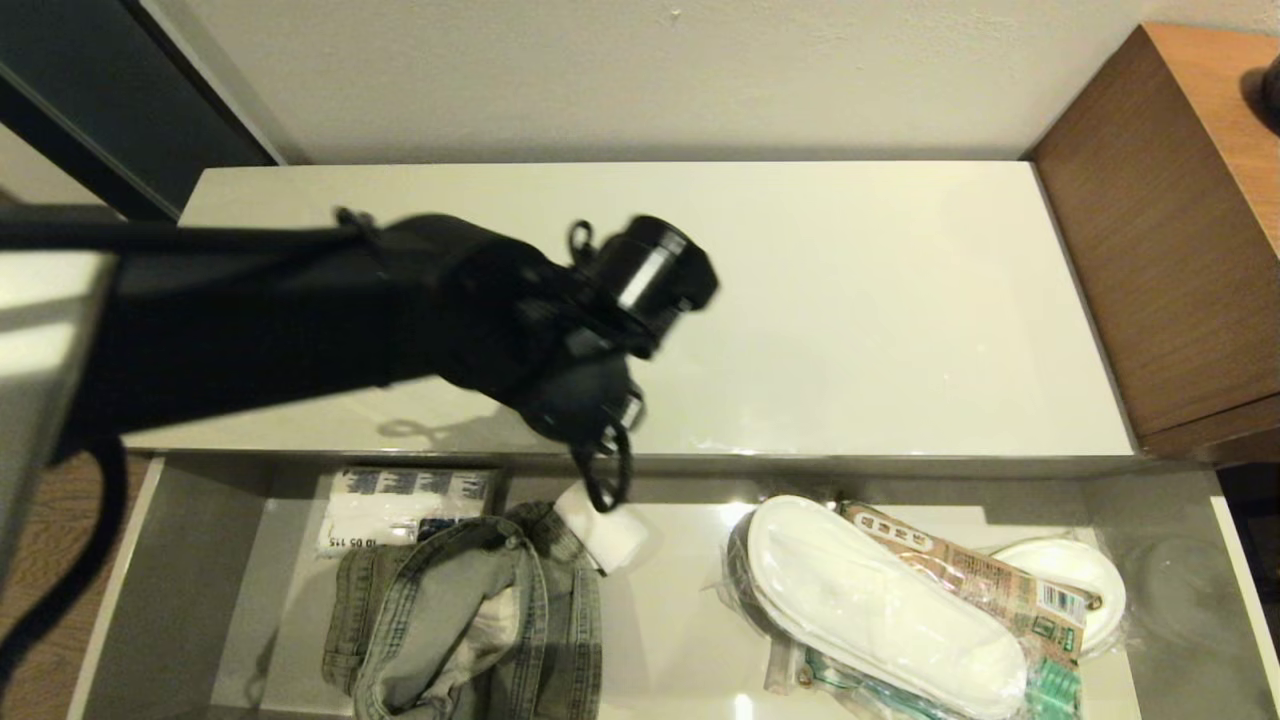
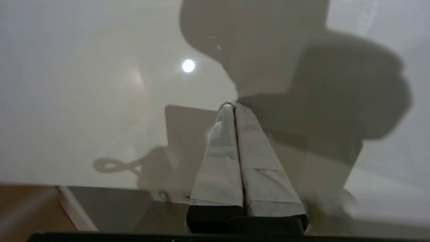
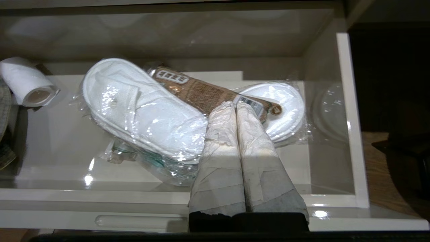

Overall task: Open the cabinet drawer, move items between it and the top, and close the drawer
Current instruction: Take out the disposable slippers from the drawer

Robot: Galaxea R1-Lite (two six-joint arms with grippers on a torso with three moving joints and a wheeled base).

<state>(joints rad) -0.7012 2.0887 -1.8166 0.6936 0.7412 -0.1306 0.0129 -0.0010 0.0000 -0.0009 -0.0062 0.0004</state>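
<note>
Head view, writing: white flat plastic-wrapped packet with blue print (image 1: 400, 505) at the drawer's back left, characters "ID 05 115" legible on its edge; brown printed packet with green labels (image 1: 985, 585), print too small to read.
Head view, obstruction: black left arm (image 1: 300, 310) reaches across the glossy pale beige cabinet top (image 1: 880, 300), hiding the top's left-middle part; its pincer is not visible here.
Head view, surroundings: brown wood-grain counter (image 1: 1170, 220) beside the top on the right; pale wall behind.
Head view, container: wide shallow pale grey-beige cabinet drawer (image 1: 180, 560) stands pulled out below the top.
Head view, contents: grey-green washed denim garment (image 1: 470, 620) at left; small white paper roll (image 1: 605, 535) just beside it; flat white slippers in clear plastic wrap (image 1: 880, 600) at right, brown packet lying between the pair.
Left wrist view: left pincer (image 2: 231, 106), taped fingers pressed together, holding nothing, over the bare glossy top (image 2: 84, 84); its shadow and a lamp's reflection on the surface.
Right wrist view: right pincer (image 3: 235, 104), taped fingers together, empty, hanging above the open drawer (image 3: 347, 117) in front of the slippers (image 3: 141, 111) and brown packet (image 3: 198, 92); paper roll (image 3: 27, 82) to one side; packet label unreadable.
</note>
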